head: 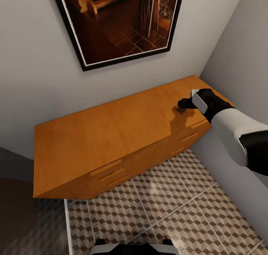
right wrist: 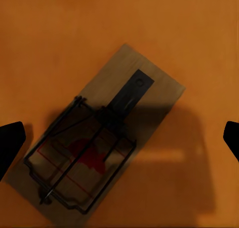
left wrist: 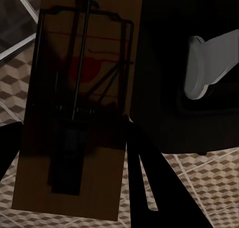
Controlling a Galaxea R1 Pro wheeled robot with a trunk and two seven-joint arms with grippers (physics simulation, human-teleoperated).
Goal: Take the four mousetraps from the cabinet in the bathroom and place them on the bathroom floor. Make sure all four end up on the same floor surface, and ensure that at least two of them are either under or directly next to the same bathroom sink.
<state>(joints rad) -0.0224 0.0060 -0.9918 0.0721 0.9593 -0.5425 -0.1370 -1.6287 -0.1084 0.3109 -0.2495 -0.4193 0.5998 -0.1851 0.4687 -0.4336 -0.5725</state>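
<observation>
A mousetrap (head: 181,109) lies on the cabinet (head: 111,128) top — near its right end, under the right end effector (head: 182,104).

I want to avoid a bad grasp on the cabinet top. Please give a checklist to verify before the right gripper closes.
1. Right gripper is over the mousetrap on the cabinet top: ok, the trap lies between the two fingertips in the right wrist view.
2. Right jaws open: ok, fingertips stand wide apart, clear of the trap.
3. Trap lies flat on the cabinet: ok.
4. Fingers low enough to pinch the plate: cannot tell.
5. Left gripper is shut on another mousetrap: ok, it hangs over the bathroom floor.
6. Wire parts clear of the pads: cannot tell.
</observation>
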